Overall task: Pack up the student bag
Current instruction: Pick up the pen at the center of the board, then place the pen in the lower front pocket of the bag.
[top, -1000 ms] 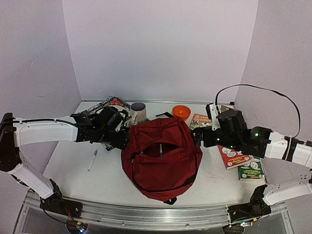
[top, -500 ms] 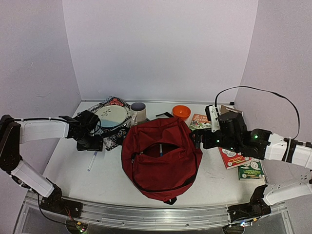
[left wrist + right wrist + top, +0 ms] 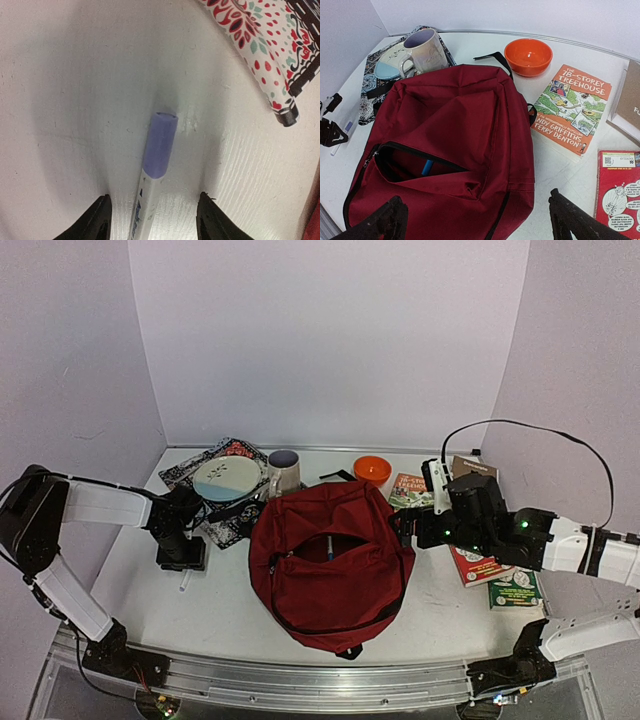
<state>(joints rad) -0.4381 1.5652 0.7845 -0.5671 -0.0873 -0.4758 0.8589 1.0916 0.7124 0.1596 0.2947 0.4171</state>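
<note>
Left gripper (image 3: 154,220) is spread, straddling the pen (image 3: 159,145) on the surface (image 3: 75,100), at 9 o'clock of the student bag (image 3: 330,560). Step looks like pen pickup. Next move: lower slightly, close on the barrel, carry it to the open front pocket (image 3: 395,167). Bag lies centre. Right gripper (image 3: 479,220) is spread and empty, hovering at the bag's 3 o'clock. Pen's lower end is cut off in the left wrist view. Pocket interior is dark; only a blue stick-like item (image 3: 426,167) shows.
</note>
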